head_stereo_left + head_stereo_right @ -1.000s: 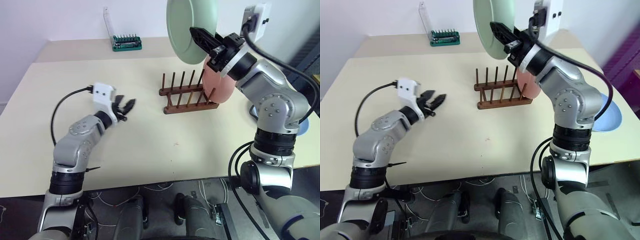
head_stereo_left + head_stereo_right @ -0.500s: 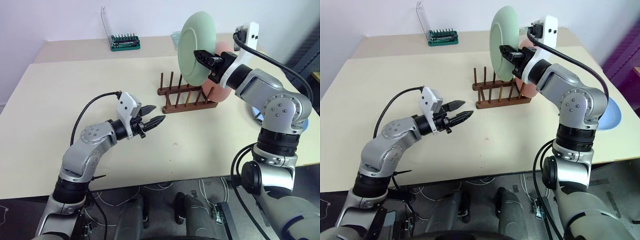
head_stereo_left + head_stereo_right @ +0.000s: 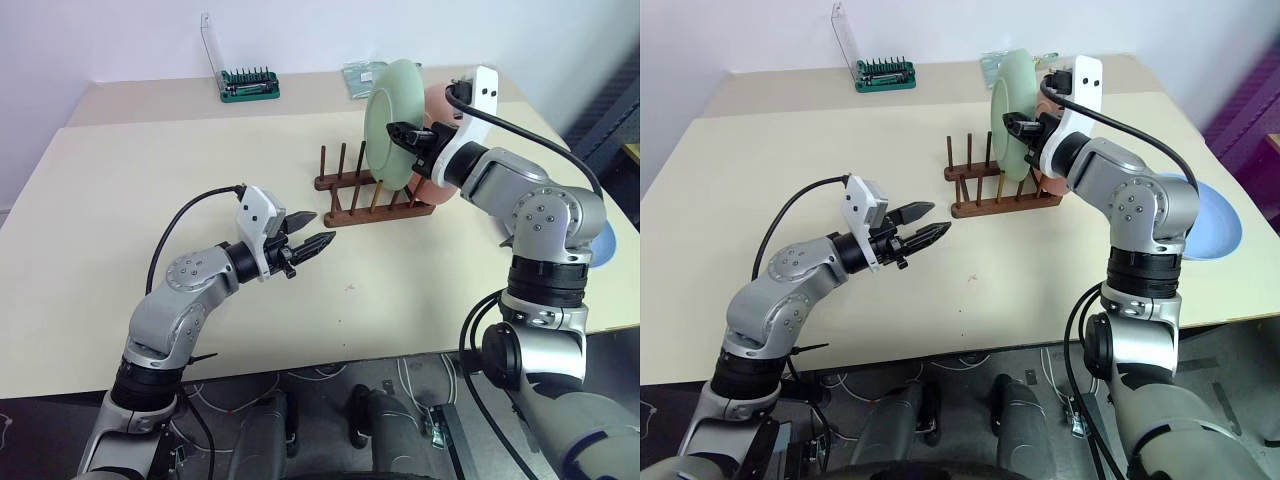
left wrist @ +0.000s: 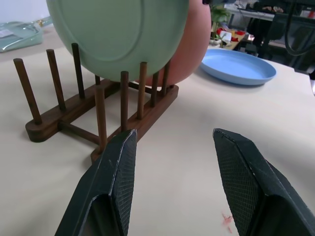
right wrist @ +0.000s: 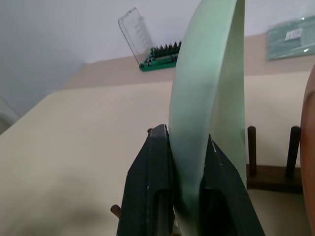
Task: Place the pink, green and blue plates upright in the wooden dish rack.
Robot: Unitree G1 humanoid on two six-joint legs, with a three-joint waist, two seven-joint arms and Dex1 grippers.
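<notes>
The dark wooden dish rack (image 3: pixel 368 196) stands mid-table. A pink plate (image 4: pixel 195 45) stands upright in its right end. Beside it the green plate (image 3: pixel 388 118) is upright, its lower edge down among the pegs; I cannot tell whether it rests on the rails. My right gripper (image 5: pixel 187 138) is shut on the green plate's rim, one finger on each face. The blue plate (image 3: pixel 1210 220) lies flat on the table to the right of the rack. My left gripper (image 3: pixel 319 228) hovers open over the table just left of the rack, pointing at it, with nothing between its fingers (image 4: pixel 118 167).
A green screwdriver-bit holder (image 3: pixel 250 85) with its clear lid raised stands at the back of the table (image 3: pixel 150 180). A pale green packet (image 3: pixel 362 74) lies behind the rack. Open tabletop stretches left and in front of the rack.
My right gripper has brought the green plate down from high above the rack into the pegs next to the pink plate. My left gripper swung right toward the rack, then held still.
</notes>
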